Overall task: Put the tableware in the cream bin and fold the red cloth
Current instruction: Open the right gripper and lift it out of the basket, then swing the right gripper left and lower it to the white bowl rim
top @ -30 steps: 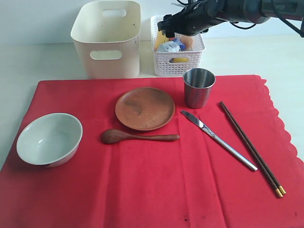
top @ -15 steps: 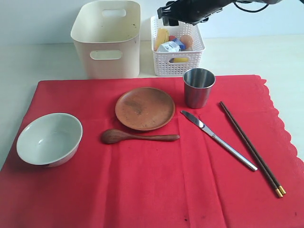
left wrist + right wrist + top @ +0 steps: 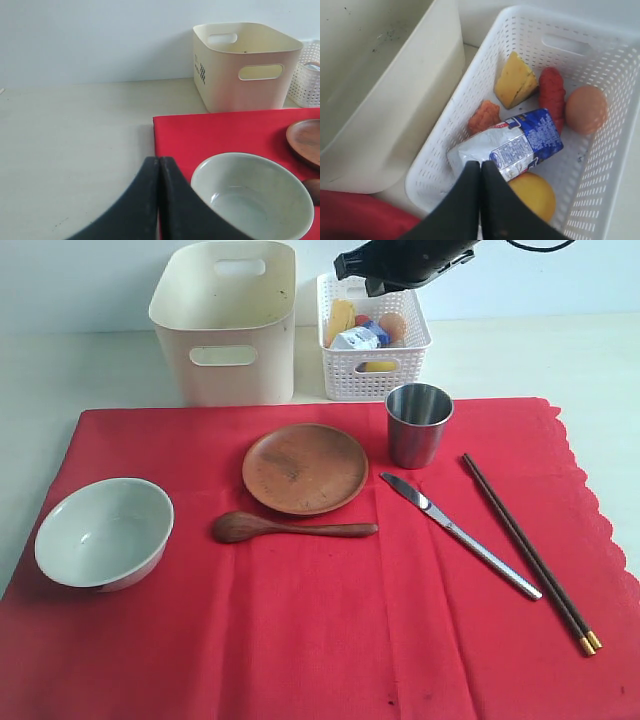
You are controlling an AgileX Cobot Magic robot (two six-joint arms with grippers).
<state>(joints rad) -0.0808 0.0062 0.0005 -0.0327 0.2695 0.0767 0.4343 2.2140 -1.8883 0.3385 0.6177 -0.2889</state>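
Observation:
The red cloth [image 3: 320,590] lies flat and carries the pale bowl [image 3: 104,532], wooden plate [image 3: 305,468], wooden spoon [image 3: 290,528], steel cup [image 3: 418,424], table knife [image 3: 460,535] and dark chopsticks [image 3: 528,552]. The cream bin [image 3: 228,320] stands empty behind the cloth. My right gripper [image 3: 352,264] hovers above the white basket, shut with nothing in it [image 3: 480,167]. My left gripper [image 3: 159,162] is shut and empty, well above the table. The left arm is out of the exterior view.
A white lattice basket [image 3: 372,380] to the right of the bin holds cheese [image 3: 516,80], a sausage [image 3: 553,97], an egg [image 3: 586,109], a lemon [image 3: 532,195] and a blue-white packet [image 3: 510,145]. Bare pale table [image 3: 75,150] lies left of the cloth.
The right arm has lifted a little higher above the basket. Nothing on the cloth has moved.

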